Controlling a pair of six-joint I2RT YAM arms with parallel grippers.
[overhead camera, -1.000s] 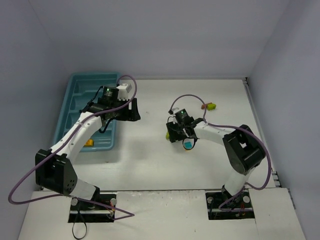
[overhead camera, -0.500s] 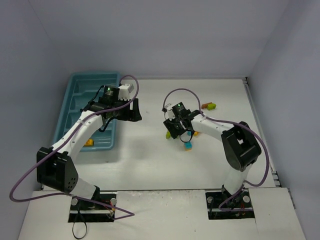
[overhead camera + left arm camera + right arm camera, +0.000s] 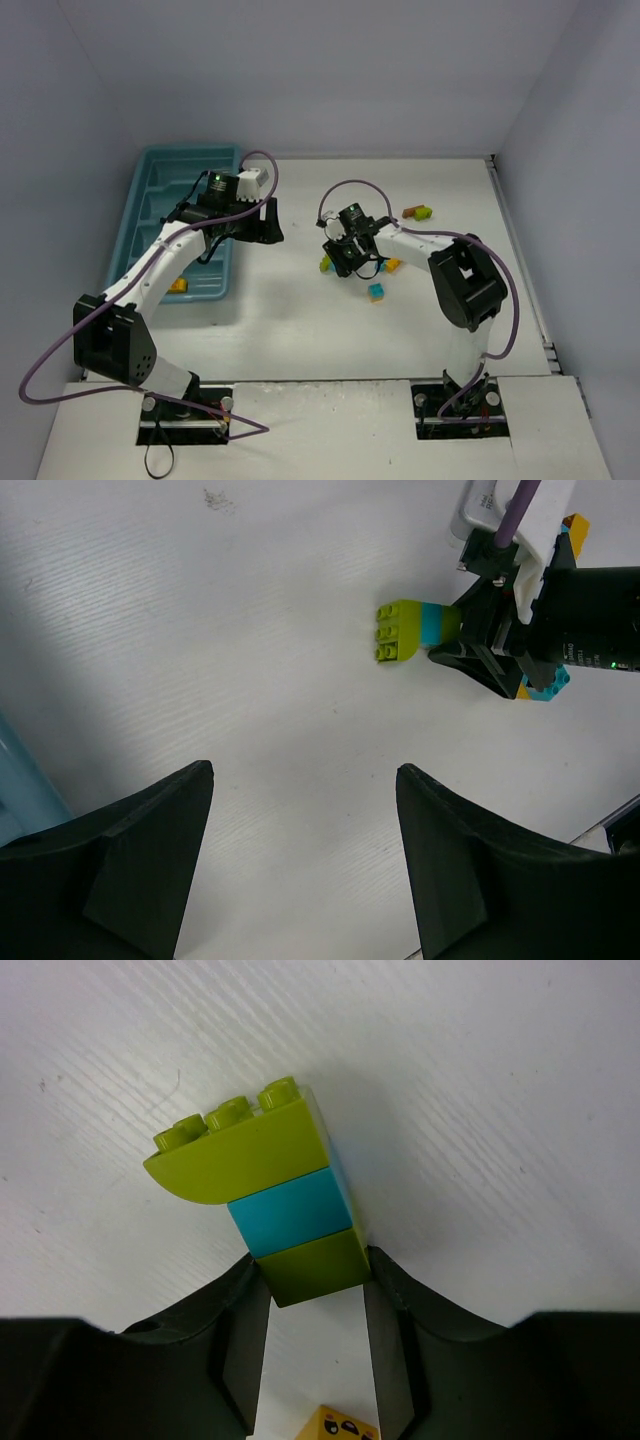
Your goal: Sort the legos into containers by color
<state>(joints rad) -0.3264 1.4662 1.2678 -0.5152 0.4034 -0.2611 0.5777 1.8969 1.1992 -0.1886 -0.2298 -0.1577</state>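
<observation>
A stack of legos point(image 3: 270, 1180), lime green over cyan over darker green, lies on the white table. My right gripper point(image 3: 315, 1270) is shut on its lower green brick, one finger against each side. In the top view the stack point(image 3: 325, 264) pokes out left of the right gripper point(image 3: 336, 262). A cyan brick point(image 3: 376, 292), an orange brick point(image 3: 392, 265) and a brown-and-lime pair point(image 3: 418, 212) lie loose nearby. The teal tray point(image 3: 150, 190) holds an orange brick point(image 3: 178, 286). My left gripper point(image 3: 303, 770) hangs open over bare table beside the tray, with the stack point(image 3: 410, 632) ahead of it.
A yellow brick with a printed face point(image 3: 340, 1425) lies just behind the right fingers. The purple cable point(image 3: 350, 188) loops above the right wrist. Walls close the table at the back and both sides.
The right gripper has moved left, away from the cyan brick, and closed its fingers on the green-cyan stack. The left arm has stayed still.
</observation>
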